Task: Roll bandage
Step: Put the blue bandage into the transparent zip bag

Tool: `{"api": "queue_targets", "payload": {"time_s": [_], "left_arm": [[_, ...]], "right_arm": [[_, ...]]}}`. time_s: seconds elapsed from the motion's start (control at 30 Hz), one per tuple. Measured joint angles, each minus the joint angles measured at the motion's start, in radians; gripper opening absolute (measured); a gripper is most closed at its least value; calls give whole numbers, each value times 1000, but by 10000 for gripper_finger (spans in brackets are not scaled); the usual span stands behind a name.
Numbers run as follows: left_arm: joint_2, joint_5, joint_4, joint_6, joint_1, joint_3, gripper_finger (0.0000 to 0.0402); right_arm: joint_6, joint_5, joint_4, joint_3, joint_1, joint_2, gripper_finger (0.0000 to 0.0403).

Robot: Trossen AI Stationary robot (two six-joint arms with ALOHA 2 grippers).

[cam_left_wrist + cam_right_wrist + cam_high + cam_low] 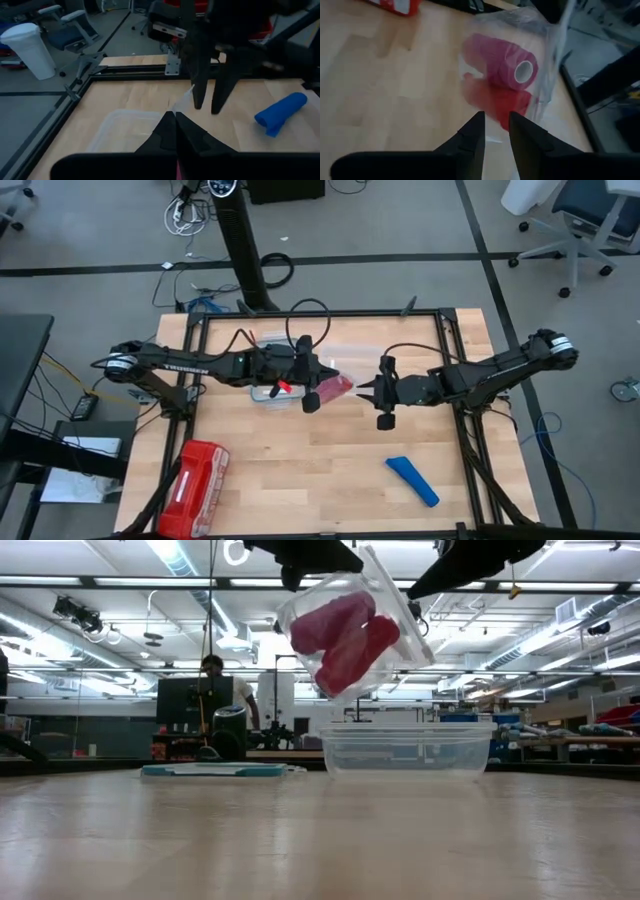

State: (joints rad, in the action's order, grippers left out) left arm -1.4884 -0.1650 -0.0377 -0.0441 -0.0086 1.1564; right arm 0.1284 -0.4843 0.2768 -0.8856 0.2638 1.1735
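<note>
The blue bandage (pixel 412 480) lies loosely rolled on the table near its front right, also seen in the left wrist view (pixel 282 112); no gripper is at it. My left gripper (pixel 312 392) is shut on a clear plastic bag (pixel 345 635), which holds two red-pink rolls (pixel 502 62) and hangs in mid-air. My right gripper (pixel 495 125) faces the bag from the table's right. Its fingers (pixel 216 95) stand a little apart, right at the bag's film. My left gripper pinches the bag's thin clear film (pixel 182 101) between its shut fingertips, coming nearly level from the table's left. The bag hangs tilted and clear of the table, above a clear tub, with the rolls low inside it. Whether my right gripper touches the bag, I cannot tell.
A clear plastic tub (pixel 405 750) stands on the table under the bag, between my two arms. A red pouch with white markings (pixel 196 476) lies at the front left. Bare wood stretches between the pouch and the bandage.
</note>
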Motion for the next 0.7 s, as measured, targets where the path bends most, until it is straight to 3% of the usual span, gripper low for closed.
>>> {"api": "queue_targets", "payload": {"time_s": [0.4,0.7], "left_arm": [[-24,-3,-19,20,0,0,0],[-24,0,-52,30,0,0,0]], "right_arm": [[113,-42,-22,-1,-1,3,174],[152,-47,-22,-1,-11,3,186]]}}
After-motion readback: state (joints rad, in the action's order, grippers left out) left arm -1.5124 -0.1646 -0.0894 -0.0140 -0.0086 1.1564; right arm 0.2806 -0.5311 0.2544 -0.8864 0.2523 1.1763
